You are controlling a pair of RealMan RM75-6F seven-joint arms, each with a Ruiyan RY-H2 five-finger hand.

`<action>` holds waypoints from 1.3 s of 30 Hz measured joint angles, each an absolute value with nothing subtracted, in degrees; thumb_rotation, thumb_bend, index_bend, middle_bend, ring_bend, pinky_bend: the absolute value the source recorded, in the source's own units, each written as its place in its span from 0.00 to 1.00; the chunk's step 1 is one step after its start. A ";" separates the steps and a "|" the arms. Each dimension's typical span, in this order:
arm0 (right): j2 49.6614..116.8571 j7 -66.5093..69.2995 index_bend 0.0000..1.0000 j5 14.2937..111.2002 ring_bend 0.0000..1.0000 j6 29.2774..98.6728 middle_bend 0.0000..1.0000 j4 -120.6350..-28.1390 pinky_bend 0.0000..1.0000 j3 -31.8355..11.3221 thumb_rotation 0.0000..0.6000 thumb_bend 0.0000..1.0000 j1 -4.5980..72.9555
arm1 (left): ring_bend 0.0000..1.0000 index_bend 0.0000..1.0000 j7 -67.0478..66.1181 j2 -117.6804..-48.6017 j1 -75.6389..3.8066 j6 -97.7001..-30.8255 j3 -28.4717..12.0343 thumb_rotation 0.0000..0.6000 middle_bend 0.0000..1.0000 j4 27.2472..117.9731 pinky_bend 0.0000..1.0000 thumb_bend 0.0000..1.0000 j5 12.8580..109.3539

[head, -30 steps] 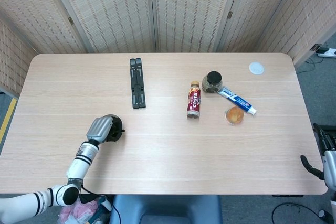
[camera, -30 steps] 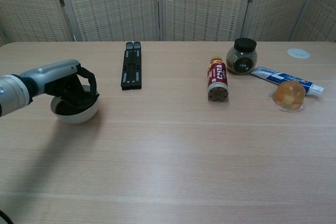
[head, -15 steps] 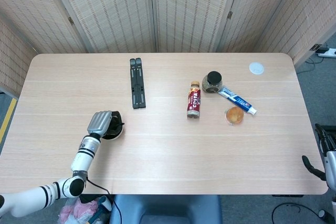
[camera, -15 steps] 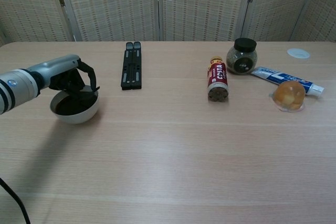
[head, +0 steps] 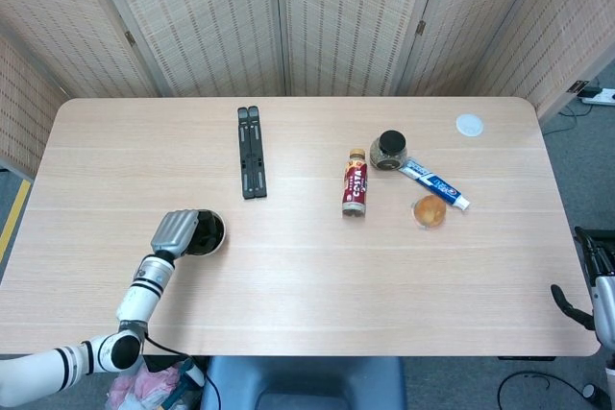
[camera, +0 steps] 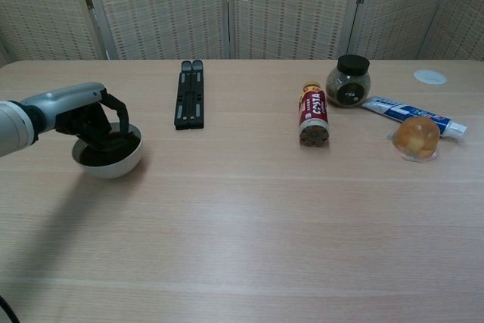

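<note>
Clearly, on the table (head: 307,266) near its left front, the left hand (camera: 83,115) curls over the bowl (camera: 110,155), dark fingers (camera: 113,130) reaching over the rim and dipping inside; it moves there without holding the bowl. To do this well, I think the hand should keep moving inside, clear of the rim, and the bowl stay level. Half a second ago the hand sat slightly more to the right above the bowl. The right hand (head: 586,280) is only an edge; I cannot tell its state.
</note>
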State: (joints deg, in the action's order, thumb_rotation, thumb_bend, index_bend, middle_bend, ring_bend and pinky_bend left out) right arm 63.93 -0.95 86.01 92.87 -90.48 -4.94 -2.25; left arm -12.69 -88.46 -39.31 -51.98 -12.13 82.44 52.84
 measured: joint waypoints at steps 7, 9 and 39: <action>63.74 -0.85 0.02 85.89 0.22 93.38 0.22 -90.63 0.22 -4.88 1.00 0.20 -2.71 | 0.94 0.74 -13.33 -90.56 -40.81 -51.63 -12.52 1.00 0.99 81.02 1.00 0.49 52.68; 63.69 -0.82 0.02 85.86 0.22 93.51 0.22 -90.67 0.22 -4.86 1.00 0.20 -2.85 | 0.94 0.74 -13.38 -91.39 -41.27 -51.58 -12.86 1.00 0.99 79.91 1.00 0.49 52.37; 64.02 -0.84 0.02 86.11 0.22 93.08 0.22 -90.52 0.22 -4.80 1.00 0.20 -2.70 | 0.93 0.73 -13.36 -89.80 -41.31 -50.84 -11.66 1.00 0.99 82.50 1.00 0.49 52.07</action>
